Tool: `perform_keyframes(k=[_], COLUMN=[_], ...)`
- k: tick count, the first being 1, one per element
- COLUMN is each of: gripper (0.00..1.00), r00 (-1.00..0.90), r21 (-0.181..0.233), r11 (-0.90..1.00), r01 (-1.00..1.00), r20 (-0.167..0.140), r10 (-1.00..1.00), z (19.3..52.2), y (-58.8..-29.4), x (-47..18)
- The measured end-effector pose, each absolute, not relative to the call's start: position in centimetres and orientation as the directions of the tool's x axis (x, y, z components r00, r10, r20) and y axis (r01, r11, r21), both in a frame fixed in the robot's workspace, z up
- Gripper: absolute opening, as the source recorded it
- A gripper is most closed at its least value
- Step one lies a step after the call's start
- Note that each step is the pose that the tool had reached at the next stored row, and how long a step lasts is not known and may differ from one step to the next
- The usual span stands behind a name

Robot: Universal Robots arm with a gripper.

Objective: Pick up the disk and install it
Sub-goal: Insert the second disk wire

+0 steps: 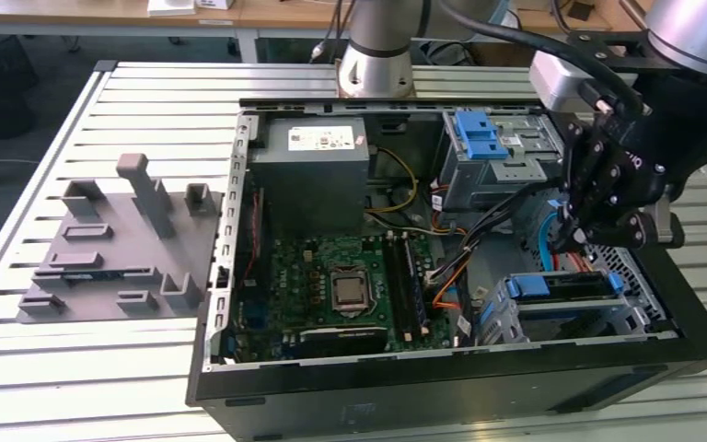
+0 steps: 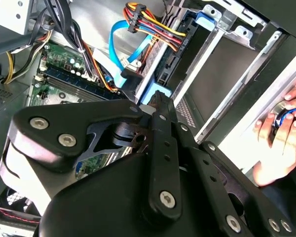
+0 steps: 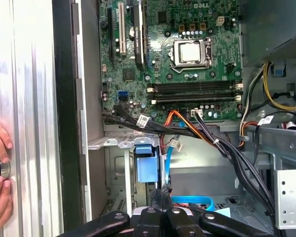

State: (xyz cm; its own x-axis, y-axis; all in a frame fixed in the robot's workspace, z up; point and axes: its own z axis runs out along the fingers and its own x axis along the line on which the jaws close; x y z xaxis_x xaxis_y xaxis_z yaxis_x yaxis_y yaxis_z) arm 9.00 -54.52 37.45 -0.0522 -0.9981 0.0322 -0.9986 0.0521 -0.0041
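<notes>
Exterior view: black gripper (image 1: 571, 241) hangs inside the open computer case (image 1: 452, 387) on the slatted worktop (image 1: 34, 368), just above the lower drive cage. Fingers look pressed together; what they pinch, cannot tell. Disk (image 1: 559, 285) with blue carrier sits in that cage, beside the motherboard (image 1: 341, 285). Second wrist view: a person's hand (image 2: 281, 143) rests outside the case wall.
</notes>
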Motion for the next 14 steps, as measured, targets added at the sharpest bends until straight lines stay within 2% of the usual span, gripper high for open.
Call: perform_keyframes(k=[14], gripper=[0.11], r00=[-0.052], r21=[-0.004], r11=[0.052], r01=[-0.999], r20=[0.032], r10=[-0.998], z=[38.16], y=[-53.7], x=[8.98])
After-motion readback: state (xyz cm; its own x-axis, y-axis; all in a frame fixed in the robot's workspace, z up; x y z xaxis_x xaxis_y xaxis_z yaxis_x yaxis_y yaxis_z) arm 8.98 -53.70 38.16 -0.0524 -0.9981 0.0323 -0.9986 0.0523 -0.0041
